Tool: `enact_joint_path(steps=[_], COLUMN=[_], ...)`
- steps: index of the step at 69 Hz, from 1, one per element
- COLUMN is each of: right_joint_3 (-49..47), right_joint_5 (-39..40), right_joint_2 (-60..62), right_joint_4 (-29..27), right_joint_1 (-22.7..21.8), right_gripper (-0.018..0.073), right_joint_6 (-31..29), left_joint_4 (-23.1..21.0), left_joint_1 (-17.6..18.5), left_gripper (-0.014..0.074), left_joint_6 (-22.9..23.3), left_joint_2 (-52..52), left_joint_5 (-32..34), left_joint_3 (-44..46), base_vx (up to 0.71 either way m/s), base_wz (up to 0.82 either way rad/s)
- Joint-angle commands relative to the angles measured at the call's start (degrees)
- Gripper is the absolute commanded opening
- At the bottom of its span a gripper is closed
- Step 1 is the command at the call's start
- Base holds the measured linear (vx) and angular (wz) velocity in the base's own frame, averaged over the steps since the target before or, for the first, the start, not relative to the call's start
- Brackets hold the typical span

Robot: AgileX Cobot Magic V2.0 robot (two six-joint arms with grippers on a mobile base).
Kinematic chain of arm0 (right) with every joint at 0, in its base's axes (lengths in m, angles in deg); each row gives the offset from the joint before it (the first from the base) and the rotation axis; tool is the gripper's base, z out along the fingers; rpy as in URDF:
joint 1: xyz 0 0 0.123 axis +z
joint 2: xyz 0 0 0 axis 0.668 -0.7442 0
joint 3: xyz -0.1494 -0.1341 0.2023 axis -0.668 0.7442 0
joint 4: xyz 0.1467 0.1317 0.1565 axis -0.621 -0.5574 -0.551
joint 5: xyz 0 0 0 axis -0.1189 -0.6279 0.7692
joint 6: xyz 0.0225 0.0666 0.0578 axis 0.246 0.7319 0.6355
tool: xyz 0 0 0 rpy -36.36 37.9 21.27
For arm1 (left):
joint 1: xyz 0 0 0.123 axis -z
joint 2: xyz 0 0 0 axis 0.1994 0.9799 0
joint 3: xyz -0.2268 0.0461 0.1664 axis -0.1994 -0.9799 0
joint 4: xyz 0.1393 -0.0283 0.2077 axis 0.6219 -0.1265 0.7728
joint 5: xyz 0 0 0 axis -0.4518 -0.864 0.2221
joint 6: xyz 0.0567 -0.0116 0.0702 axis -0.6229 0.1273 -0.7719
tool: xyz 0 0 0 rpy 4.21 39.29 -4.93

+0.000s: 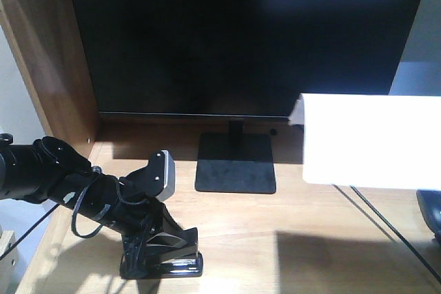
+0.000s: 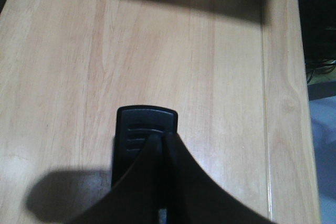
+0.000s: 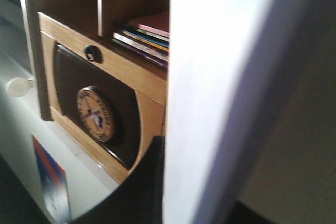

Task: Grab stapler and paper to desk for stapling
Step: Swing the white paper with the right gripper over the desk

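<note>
1. The left claw (image 2: 157,148) is clamped on the stapler (image 1: 165,263), which seems to rest on the desk (image 1: 289,232) near its front-left corner. Release only once the base sits flat.
2. The right claw (image 3: 157,182) pinches the paper (image 1: 372,139), held above the desk's right side. Lower it flat, beside the stapler.
3. The front view cuts off the right claw, and the stapler's mouth is hidden.

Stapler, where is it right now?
In the front view the stapler sits on the near left part of the desk, gripped by the left gripper, in front of and left of the monitor stand.
</note>
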Motion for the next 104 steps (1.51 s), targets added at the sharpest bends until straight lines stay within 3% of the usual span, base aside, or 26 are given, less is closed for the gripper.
enact_joint_path(steps=[1, 18, 25, 29, 40, 49, 55, 62, 73, 86, 104], right_joint_3=[-3.73, -6.11, -6.11, -6.11, -6.52, -10.06, -13.85, -18.72, -22.20, -22.27, -22.27], right_joint_5=[10.41, 10.41, 10.41, 10.41, 10.41, 10.41, 10.41, 10.41, 10.41, 10.41, 10.36], right_joint_2=[-7.30, -19.54, -23.78, -26.56, -31.92, -35.73, -38.00, -40.84, -43.92, -44.88, -44.88], right_joint_4=[2.20, 3.56, 7.63, 11.16, 24.46, 43.82, 55.77, 68.59, 80.97, 87.41, 91.77], right_joint_1=[-0.23, -0.23, -0.58, -2.90, -14.26, -22.59, -24.89, -24.70, -24.70, -23.90, -12.08], right_gripper=[-0.0002, -0.0002, -0.0002, -0.0002, -0.0002, -0.0002, -0.0002, -0.0002, -0.0002, -0.0002, -0.0002], right_joint_6=[0.64, 2.24, 3.86, 5.35, 11.32, 16.34, 18.57, 21.56, 23.86, 24.15, 22.39], left_joint_4=[-2.78, -2.78, -2.78, -2.78, -2.78, -2.78, -2.78, -2.78, -2.78, -2.78, -2.78], left_joint_1=[0.39, 0.39, 0.39, 0.39, 0.39, 0.39, 0.39, 0.39, 0.39, 0.39, 0.39], left_gripper=[-0.0006, -0.0006, -0.0006, -0.0006, -0.0006, -0.0006, -0.0006, -0.0006, -0.0006, -0.0006, -0.0006], left_joint_6=[0.65, 0.65, 0.65, 0.65, 0.65, 0.65, 0.65, 0.65, 0.65, 0.65, 0.65], left_joint_2=[-2.51, -2.51, -2.51, -2.51, -2.51, -2.51, -2.51, -2.51, -2.51, -2.51, -2.51], left_joint_5=[-1.84, -1.84, -1.84, -1.84, -1.84, -1.84, -1.84, -1.84, -1.84, -1.84, -1.89], left_joint_3=[1.29, 1.29, 1.29, 1.29, 1.29, 1.29, 1.29, 1.29, 1.29, 1.29, 1.29], base_vx=[0.00, 0.00, 0.00, 0.00, 0.00, 0.00, 0.00, 0.00, 0.00, 0.00, 0.00], base_wz=[0.00, 0.00, 0.00, 0.00, 0.00, 0.00, 0.00, 0.00, 0.00, 0.00, 0.00])
